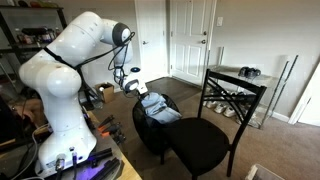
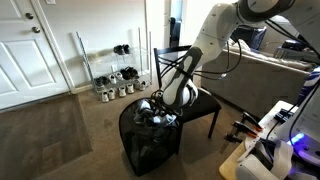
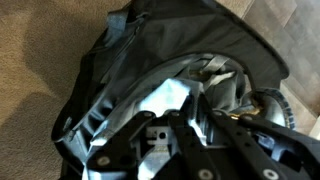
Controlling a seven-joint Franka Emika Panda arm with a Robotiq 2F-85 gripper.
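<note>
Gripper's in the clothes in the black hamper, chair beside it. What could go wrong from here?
1. The hamper looks soft-walled; with the gripper shut among the clothes, a lift may drag or tip it.
2. The chair stands close beside the hamper; an arm swing may hit it.
3. Folds hide the fingertips in the wrist view; any hold may slip.

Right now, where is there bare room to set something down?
Bare: the black chair's seat, and the brown carpet between the black mesh hamper and white door. Crowded: the hamper's mouth, full of grey clothing and the gripper.
</note>
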